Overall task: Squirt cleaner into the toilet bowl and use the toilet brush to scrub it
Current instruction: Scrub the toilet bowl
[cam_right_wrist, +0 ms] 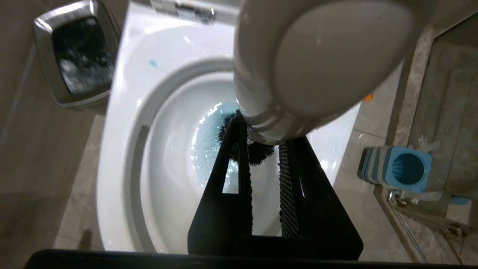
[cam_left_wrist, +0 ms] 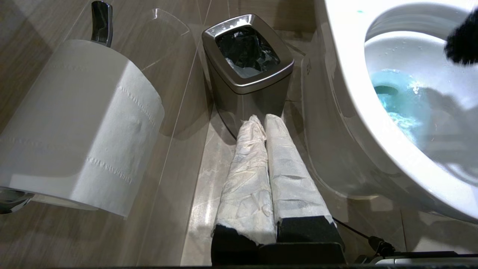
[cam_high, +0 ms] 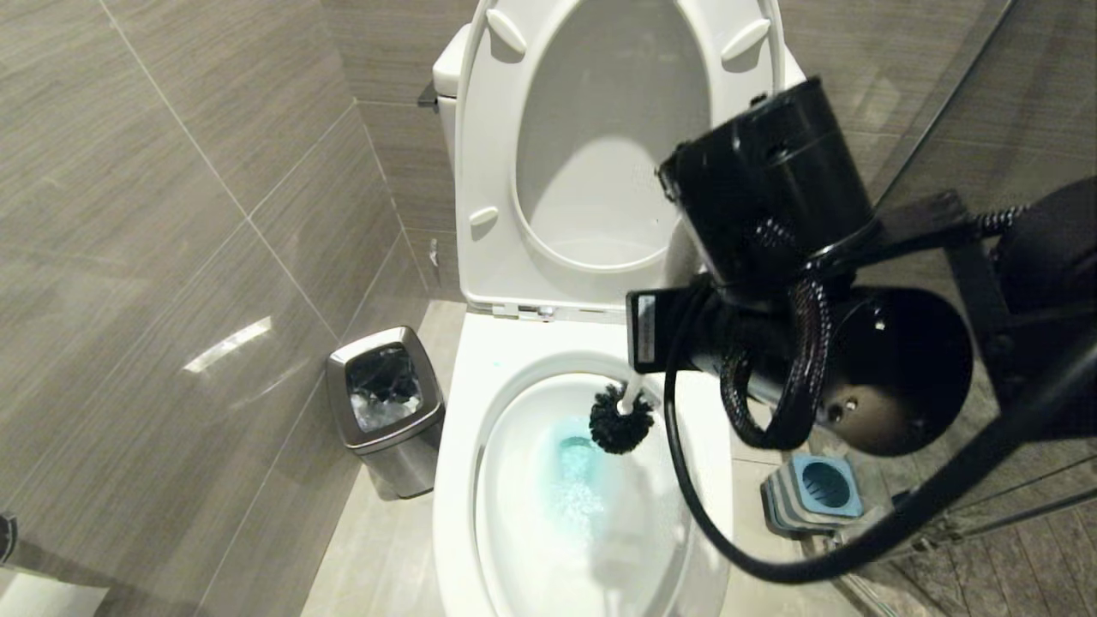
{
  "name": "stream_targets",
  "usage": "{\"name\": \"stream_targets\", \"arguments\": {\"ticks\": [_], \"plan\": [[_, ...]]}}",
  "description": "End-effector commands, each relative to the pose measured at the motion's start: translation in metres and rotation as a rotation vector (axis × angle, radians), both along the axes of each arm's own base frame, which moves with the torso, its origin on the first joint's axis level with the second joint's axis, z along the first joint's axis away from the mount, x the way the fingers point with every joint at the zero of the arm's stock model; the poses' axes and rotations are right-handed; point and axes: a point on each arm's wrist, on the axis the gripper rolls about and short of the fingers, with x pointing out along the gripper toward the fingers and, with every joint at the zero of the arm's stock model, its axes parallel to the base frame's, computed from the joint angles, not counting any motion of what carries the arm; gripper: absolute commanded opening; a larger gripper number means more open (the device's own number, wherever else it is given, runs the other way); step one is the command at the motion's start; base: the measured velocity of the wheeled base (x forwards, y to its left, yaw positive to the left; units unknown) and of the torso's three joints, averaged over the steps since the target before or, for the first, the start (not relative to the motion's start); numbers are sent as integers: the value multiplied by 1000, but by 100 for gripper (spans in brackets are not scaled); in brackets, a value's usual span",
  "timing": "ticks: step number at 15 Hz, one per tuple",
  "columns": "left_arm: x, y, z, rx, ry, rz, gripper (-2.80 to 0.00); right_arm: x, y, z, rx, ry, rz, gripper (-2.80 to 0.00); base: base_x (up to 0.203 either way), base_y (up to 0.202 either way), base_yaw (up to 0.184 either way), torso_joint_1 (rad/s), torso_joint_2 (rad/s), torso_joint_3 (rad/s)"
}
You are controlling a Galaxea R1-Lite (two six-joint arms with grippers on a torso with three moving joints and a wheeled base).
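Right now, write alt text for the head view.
The right gripper holds the white-handled toilet brush, its black bristle head inside the white ceramic toilet bowl above turquoise-blue cleaner. A small steel bin stands left; a blue-grey square brush holder right.

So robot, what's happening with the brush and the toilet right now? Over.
Right gripper shut on toilet brush, head over blue cleaner in toilet bowl. Left gripper shut, parked near bin. Nothing blocking.
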Motion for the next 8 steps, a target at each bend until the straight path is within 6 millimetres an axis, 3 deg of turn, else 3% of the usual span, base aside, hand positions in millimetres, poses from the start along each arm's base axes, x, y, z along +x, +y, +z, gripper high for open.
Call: {"name": "stream_targets", "arguments": {"ticks": [1,4,8], "plan": [[0,0,0,0,0,1,-280,1,-7,35,62,-41,-7,-280,0,0,0,0,0,0],[0,0,0,0,0,2,-280,-3,-18,65,97,-62,-7,-280,0,0,0,0,0,0],[0,0,0,0,0,1,-280,-9,-26,83,123,-83,-6,-280,0,0,0,0,0,0]]}}
